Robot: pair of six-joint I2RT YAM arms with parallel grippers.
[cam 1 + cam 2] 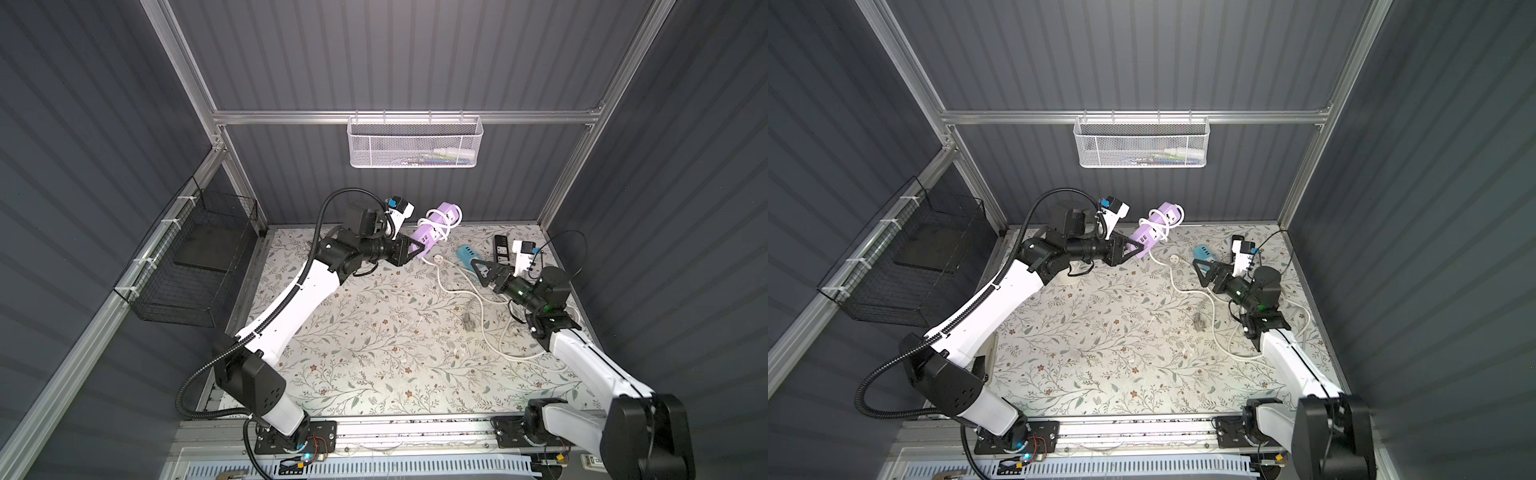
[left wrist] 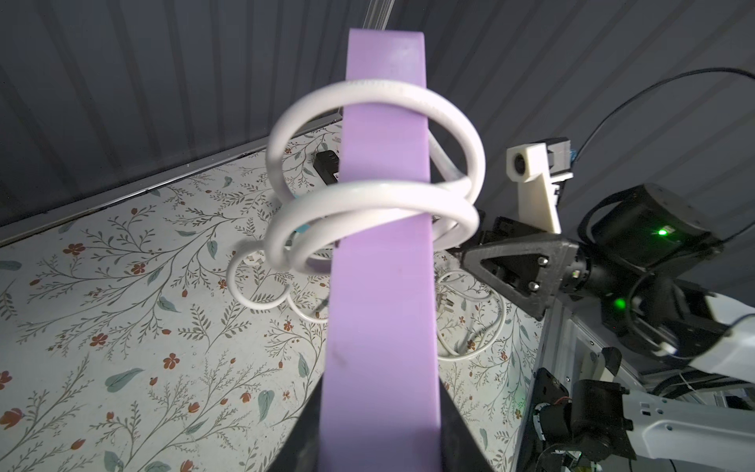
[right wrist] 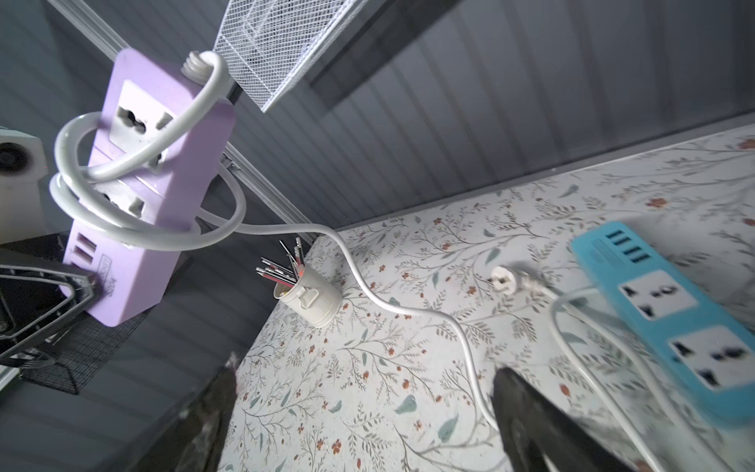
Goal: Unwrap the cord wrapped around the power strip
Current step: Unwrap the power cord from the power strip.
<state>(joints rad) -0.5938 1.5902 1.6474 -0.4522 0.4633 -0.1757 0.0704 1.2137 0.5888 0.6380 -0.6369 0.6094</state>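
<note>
A purple power strip [image 1: 437, 222] [image 1: 1156, 226] is held off the table, tilted up toward the back wall. My left gripper [image 1: 419, 249] [image 2: 382, 388] is shut on its lower end. The white cord [image 2: 367, 196] [image 3: 151, 241] circles the strip's middle in loose loops, then drops to the table and trails to the right [image 1: 482, 307]. My right gripper [image 1: 478, 272] [image 3: 363, 388] stands open above the table, right of the strip, holding nothing. In the right wrist view the cord runs past one of its fingers [image 3: 523, 408].
A blue power strip [image 1: 467, 253] [image 3: 670, 323], its white plug [image 3: 504, 280] and a black strip [image 1: 500, 245] lie at the back right. A cup of pens [image 3: 308, 300] stands under the left arm. A white mesh basket [image 1: 415, 143] hangs on the back wall, a black wire basket [image 1: 195, 257] on the left.
</note>
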